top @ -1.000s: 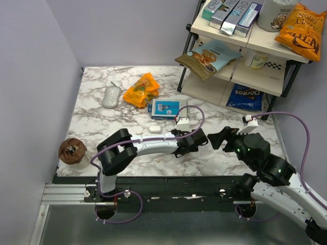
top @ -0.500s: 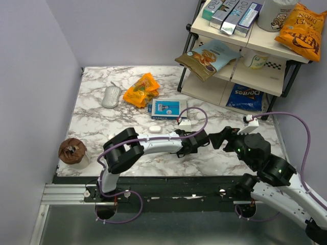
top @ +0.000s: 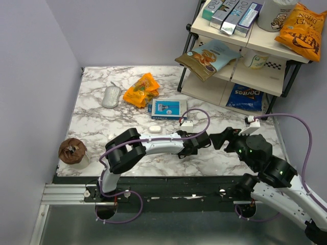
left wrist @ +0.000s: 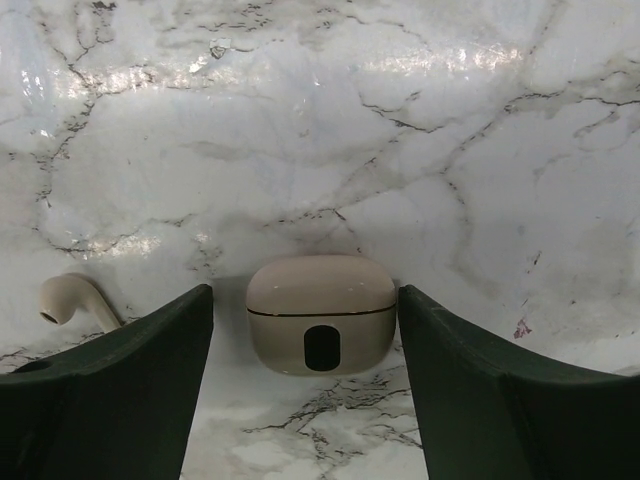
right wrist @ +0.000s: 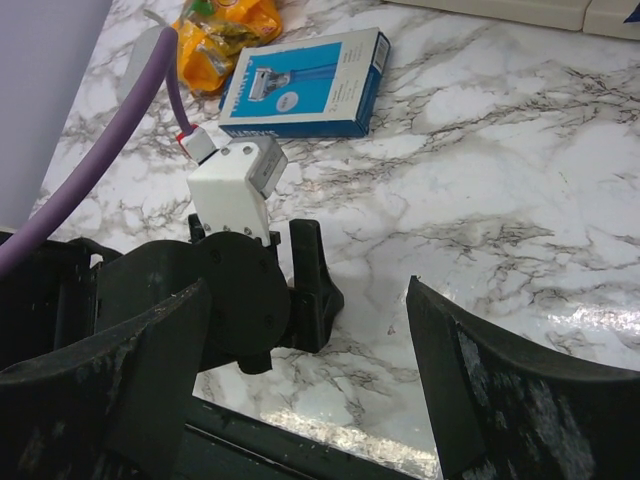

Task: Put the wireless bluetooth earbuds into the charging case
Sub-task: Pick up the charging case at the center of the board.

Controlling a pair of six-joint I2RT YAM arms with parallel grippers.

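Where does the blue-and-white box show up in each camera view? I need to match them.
Top external: blue-and-white box just above centre.
Left wrist: not in it.
Right wrist: top middle, lying flat.
Shared landmark: orange snack bag, left of the box in top external and right wrist.

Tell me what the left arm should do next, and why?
Probably close the left tool on the case: it sits between the open jaws, lid shut, not yet gripped. An earbud lies loose beside the tool, so the case likely needs to be held and opened first.
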